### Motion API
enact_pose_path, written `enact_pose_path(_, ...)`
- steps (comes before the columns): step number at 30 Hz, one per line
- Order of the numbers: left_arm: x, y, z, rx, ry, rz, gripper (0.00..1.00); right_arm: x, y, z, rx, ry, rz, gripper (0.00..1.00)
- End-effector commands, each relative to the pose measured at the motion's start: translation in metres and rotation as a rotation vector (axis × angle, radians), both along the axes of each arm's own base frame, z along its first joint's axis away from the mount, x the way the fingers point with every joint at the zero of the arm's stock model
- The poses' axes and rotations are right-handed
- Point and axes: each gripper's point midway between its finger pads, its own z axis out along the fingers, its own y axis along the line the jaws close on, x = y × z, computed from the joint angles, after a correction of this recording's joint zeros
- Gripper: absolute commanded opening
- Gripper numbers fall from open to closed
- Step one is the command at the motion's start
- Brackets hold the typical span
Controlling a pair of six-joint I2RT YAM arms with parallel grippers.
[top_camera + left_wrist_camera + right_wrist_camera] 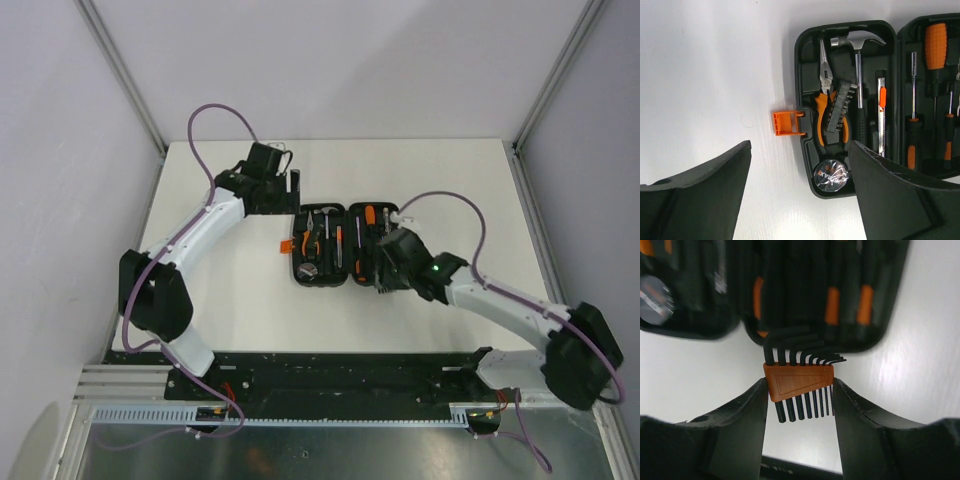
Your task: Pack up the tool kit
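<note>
The tool kit's black case (297, 262) lies open at mid-table, its orange latch (786, 123) sticking out to the left. Its left half holds pliers (826, 85), a hammer (858, 42), a bit strip (840, 107), a knife (882, 115) and a round foil-wrapped piece (830, 175). Screwdrivers (936, 45) lie in the right half. My right gripper (800, 390) is shut on an orange holder of black hex keys (800, 380), held over the near edge of the right half (805, 340). My left gripper (800, 150) is open and empty, above the case's left rim.
The white table (230, 300) ends in grey walls at the left, back and right. A black rail (350, 375) with both arm bases runs along the near edge. Purple cables (215, 110) loop off each arm.
</note>
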Motion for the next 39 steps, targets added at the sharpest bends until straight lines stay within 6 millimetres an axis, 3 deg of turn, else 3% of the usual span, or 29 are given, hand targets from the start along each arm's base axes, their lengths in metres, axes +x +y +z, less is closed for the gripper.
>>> enact_pose_path(1, 0.001, 0.014, 0.011, -0.014, -0.04, 0.057, 0.83, 0.053, 0.059, 0.036, 0.073, -0.156, 0.125, 0.4)
enact_pose_path(8, -0.004, 0.043, 0.016, -0.022, -0.052, 0.14, 0.83, 0.103, 0.133, 0.028, 0.068, -0.19, 0.26, 0.4)
enact_pose_path(13, -0.008, 0.056, 0.017, -0.022, -0.056, 0.166, 0.84, 0.12, 0.163, 0.008, 0.025, -0.174, 0.31, 0.41)
enact_pose_path(23, -0.01, 0.059, 0.015, -0.026, -0.049, 0.172, 0.84, 0.128, 0.167, -0.02, -0.073, -0.098, 0.303, 0.5)
enact_pose_path(26, -0.01, 0.059, 0.015, -0.028, -0.046, 0.169, 0.84, 0.128, 0.168, -0.023, -0.116, -0.084, 0.313, 0.61)
enact_pose_path(31, -0.01, 0.058, 0.012, -0.03, -0.038, 0.167, 0.84, 0.128, 0.176, 0.0, -0.124, -0.136, 0.338, 0.82)
enact_pose_path(35, -0.01, 0.058, 0.009, -0.033, -0.029, 0.168, 0.84, 0.133, 0.177, 0.029, -0.093, -0.183, 0.323, 0.84)
enact_pose_path(39, -0.012, 0.054, 0.002, -0.044, -0.006, 0.155, 0.84, 0.139, 0.162, 0.047, -0.056, -0.192, 0.268, 0.81)
